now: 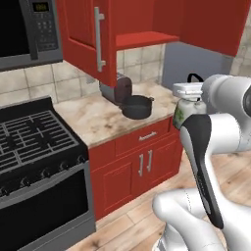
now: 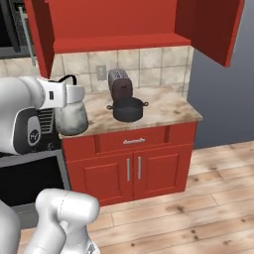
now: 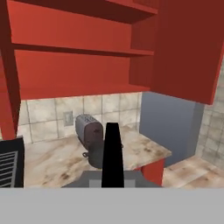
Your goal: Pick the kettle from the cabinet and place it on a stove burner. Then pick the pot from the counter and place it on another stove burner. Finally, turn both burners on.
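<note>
The gripper (image 2: 69,89) is clenched on the kettle (image 2: 71,118) by its black handle, apparently; the fingertips are hidden. Right of the kettle, the pot (image 2: 127,109) half-hides the toaster (image 2: 120,83).

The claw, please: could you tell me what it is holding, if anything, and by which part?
The claw holds the small silvery grey-green kettle by its black arched loop handle.

The white arm bends up from its base, then reaches sideways with its hand held level. The gripper (image 2: 68,85) is squeezed tight on the kettle's (image 2: 71,116) black handle, and the kettle hangs under it. From the hand's camera, the dark handle (image 3: 112,153) points up to 12 o'clock.
</note>
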